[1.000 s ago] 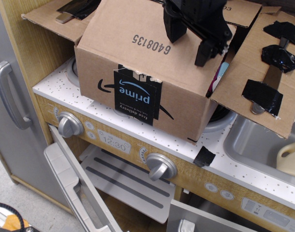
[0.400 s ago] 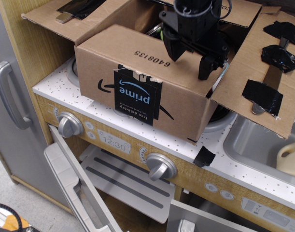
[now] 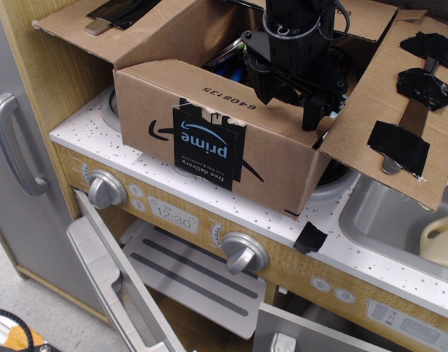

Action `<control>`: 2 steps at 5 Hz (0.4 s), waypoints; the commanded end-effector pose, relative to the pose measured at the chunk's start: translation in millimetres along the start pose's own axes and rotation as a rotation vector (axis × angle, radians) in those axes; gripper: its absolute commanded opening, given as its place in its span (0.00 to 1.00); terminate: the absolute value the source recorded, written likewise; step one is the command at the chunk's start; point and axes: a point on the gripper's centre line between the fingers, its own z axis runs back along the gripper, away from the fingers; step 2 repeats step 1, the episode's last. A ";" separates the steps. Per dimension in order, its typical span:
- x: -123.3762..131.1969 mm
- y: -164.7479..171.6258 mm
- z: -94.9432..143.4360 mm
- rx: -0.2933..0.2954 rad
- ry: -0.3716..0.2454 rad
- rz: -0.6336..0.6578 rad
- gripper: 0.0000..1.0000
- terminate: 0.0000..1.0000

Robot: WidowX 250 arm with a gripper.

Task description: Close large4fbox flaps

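The large4fbox [image 3: 209, 158] stands on the toy stove top, its black "prime" tape strip [image 3: 207, 147] facing me. Its front flap [image 3: 202, 81], printed 6408135, is pushed down, sloping into the box. My black gripper [image 3: 288, 99] stands over the flap's right end with its fingers [image 3: 312, 114] spread and nothing between them. The left flap [image 3: 84, 33] hangs outward with black tape on it. The right flap [image 3: 399, 110] hangs outward with black tape patches over a metal utensil. The back flap [image 3: 370, 16] stands open behind the gripper.
The white speckled counter [image 3: 84, 132] carries the box. The oven door [image 3: 106, 286] hangs open below, under two silver knobs [image 3: 244, 253]. A steel sink [image 3: 392, 220] with a cream object [image 3: 440, 242] is at the right. A fridge handle [image 3: 11, 147] is at the left. A tape scrap [image 3: 310, 237] lies on the counter edge.
The front flap has swung down to a slope into the box. My gripper has moved down with it.
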 end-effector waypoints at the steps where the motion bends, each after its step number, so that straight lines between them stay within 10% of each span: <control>1: 8.1 -3.9 10.5 -0.002 -0.024 -0.009 1.00 1.00; 2: 8.1 -3.9 10.5 -0.002 -0.024 -0.009 1.00 1.00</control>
